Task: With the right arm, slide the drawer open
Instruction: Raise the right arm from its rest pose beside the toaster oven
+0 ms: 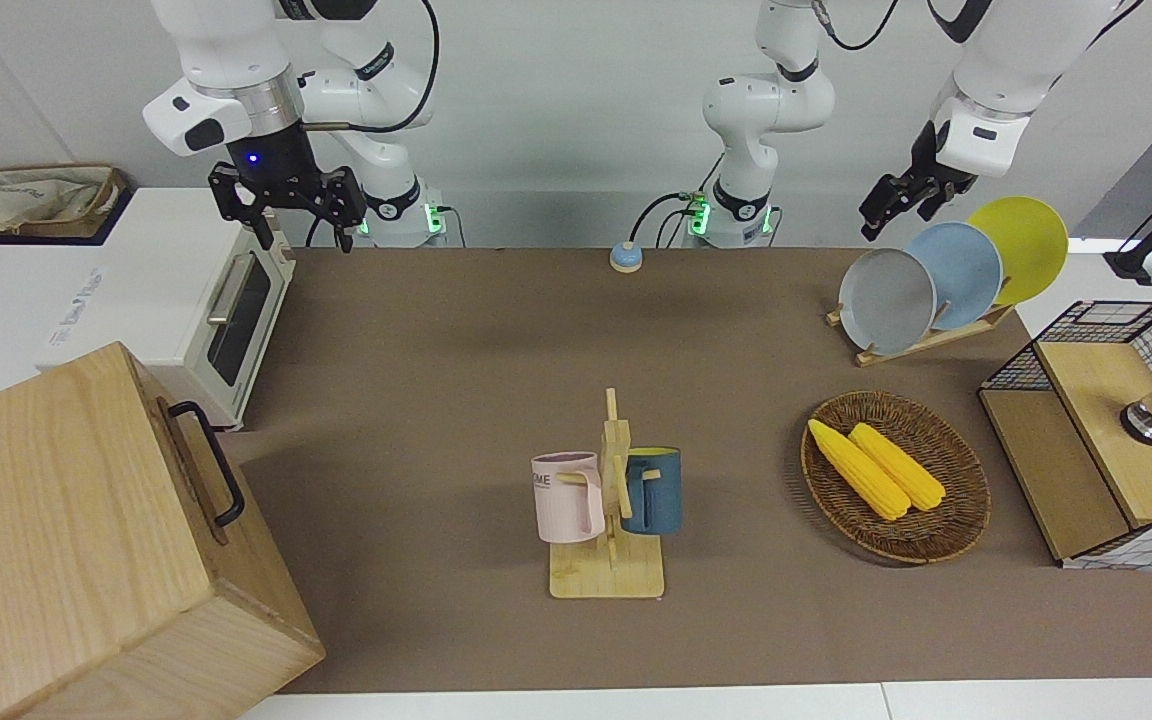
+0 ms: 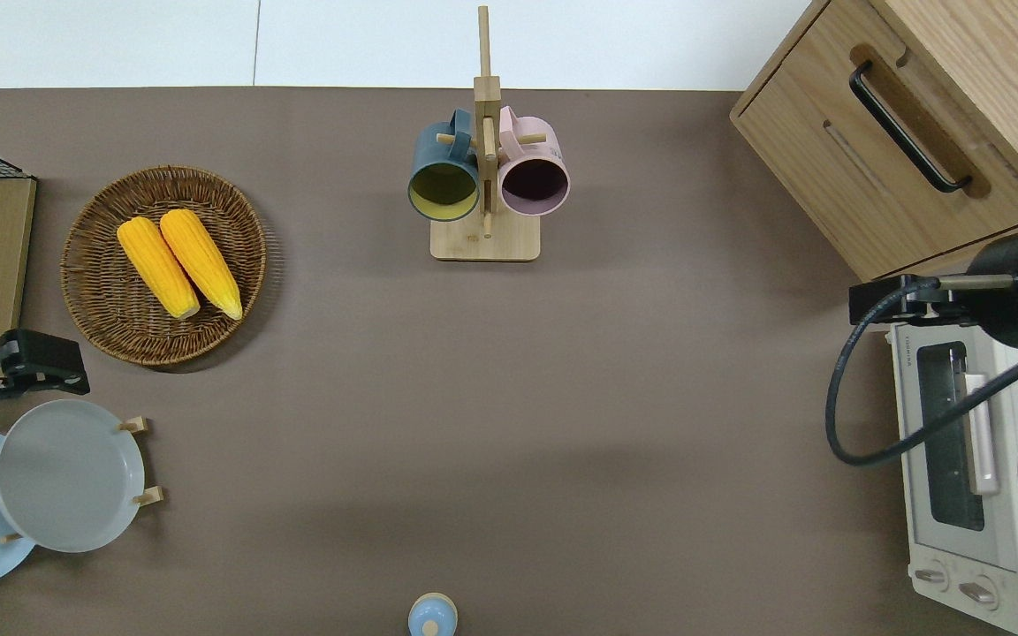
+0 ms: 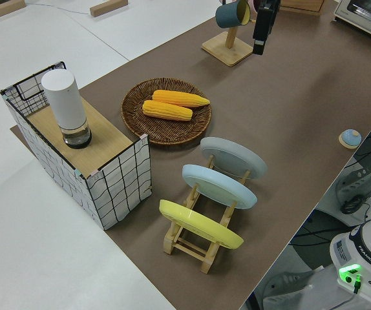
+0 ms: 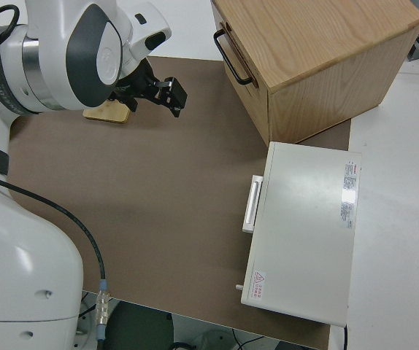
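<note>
The drawer [image 2: 880,141] is the upper front of a big pale wooden cabinet [image 1: 56,520] at the right arm's end of the table. Its front sits flush with the cabinet. A black loop handle [image 1: 208,462] [image 2: 907,124] [image 4: 231,47] runs along it. My right gripper [image 1: 301,222] [image 2: 893,302] [image 4: 171,96] hangs in the air, open and holding nothing. It is over the bare table in front of the toaster oven, well clear of the handle. The left arm is parked, its gripper [image 1: 881,212] up in the air.
A white toaster oven [image 2: 960,459] stands beside the cabinet, nearer to the robots. A mug rack [image 2: 484,177] with two mugs is mid-table. A basket [image 2: 94,291] of corn, a plate rack [image 1: 936,280] and a wire-mesh cabinet [image 1: 1096,440] fill the left arm's end.
</note>
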